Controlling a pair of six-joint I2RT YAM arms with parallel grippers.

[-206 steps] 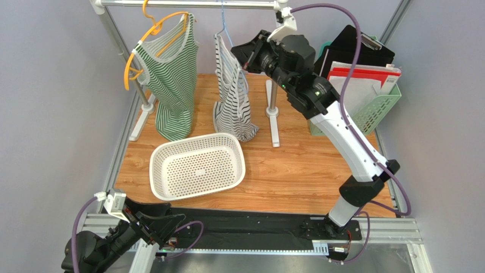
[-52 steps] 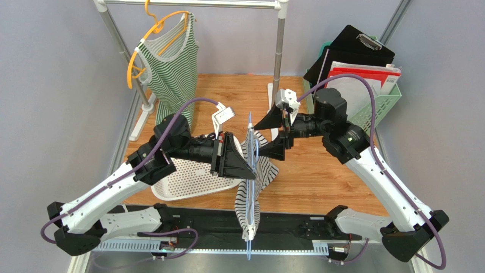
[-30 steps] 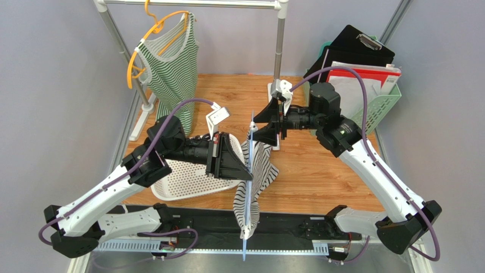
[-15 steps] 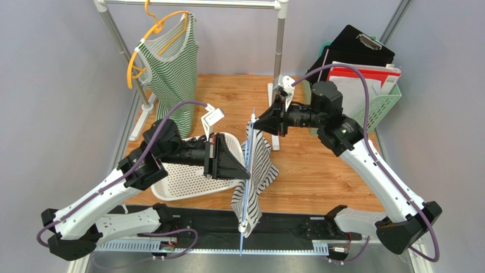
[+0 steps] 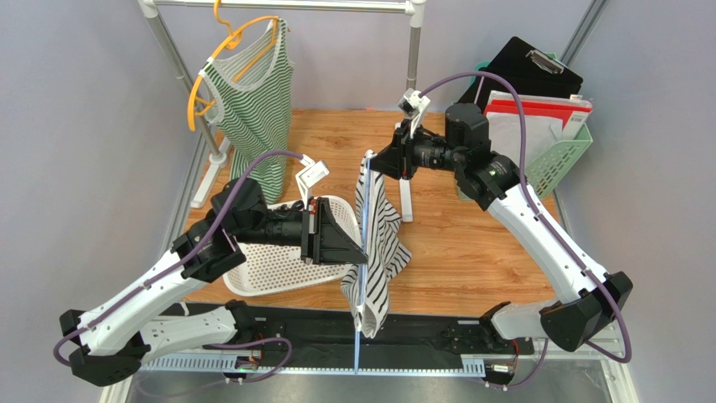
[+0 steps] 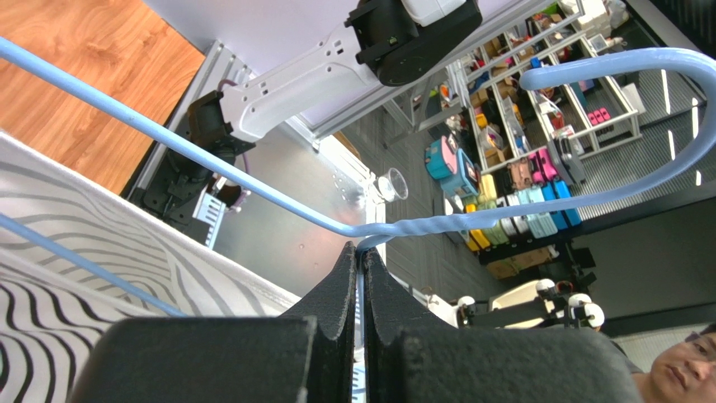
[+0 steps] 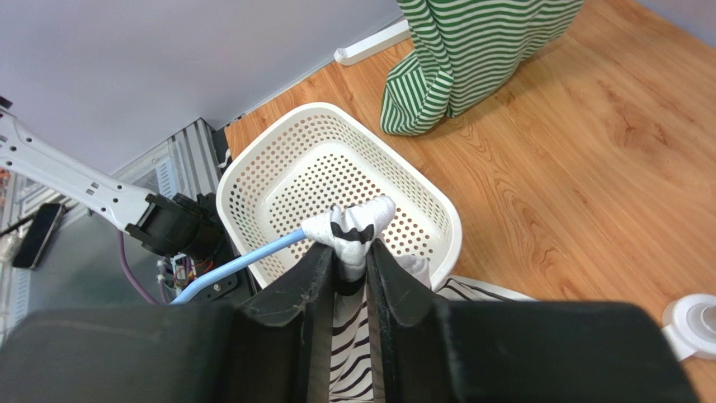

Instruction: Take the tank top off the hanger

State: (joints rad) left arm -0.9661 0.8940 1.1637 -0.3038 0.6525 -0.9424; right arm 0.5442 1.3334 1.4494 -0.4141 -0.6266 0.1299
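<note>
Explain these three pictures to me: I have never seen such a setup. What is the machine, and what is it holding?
Two robot arms are bolted at the near edge of a wooden table. The wide picture looks down from above and behind them; the other two come from a camera on each wrist. The left pincer is shut on the blue hanger near its hook. The right pincer holds a bunched strap of the black-and-white tank top, which is draped on that hanger. On the table stand a white basket and a green file rack. A green striped top hangs from the rail at the back.
</note>
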